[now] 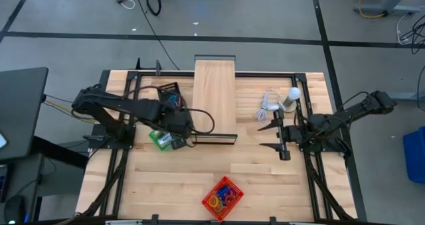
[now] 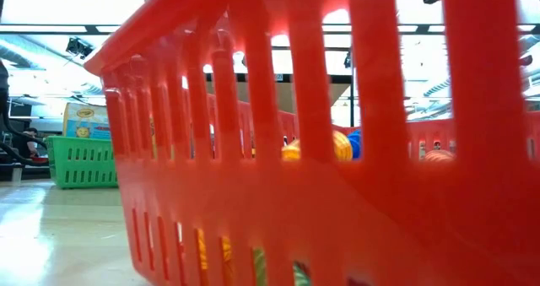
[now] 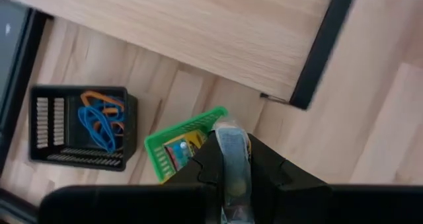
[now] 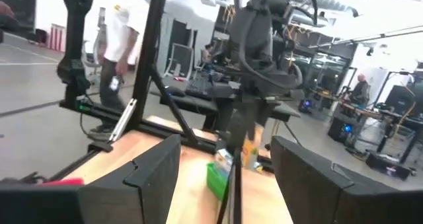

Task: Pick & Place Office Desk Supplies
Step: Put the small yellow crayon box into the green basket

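My left fingers (image 1: 174, 143) are clamped on a clear plastic packet, right over the green basket (image 1: 159, 139) at the left of the tabletop (image 1: 265, 178); whether the packet is going in or out I can't tell. Loops fill the red basket (image 1: 222, 198) at the near edge, and a few lie in the black basket (image 1: 170, 94) just beyond me, so sorting looks partway. My right fingers (image 1: 279, 136) wait, spread wide, empty. The wooden box (image 1: 214, 95) and its dark frame crowd me rightward; the near side is open.
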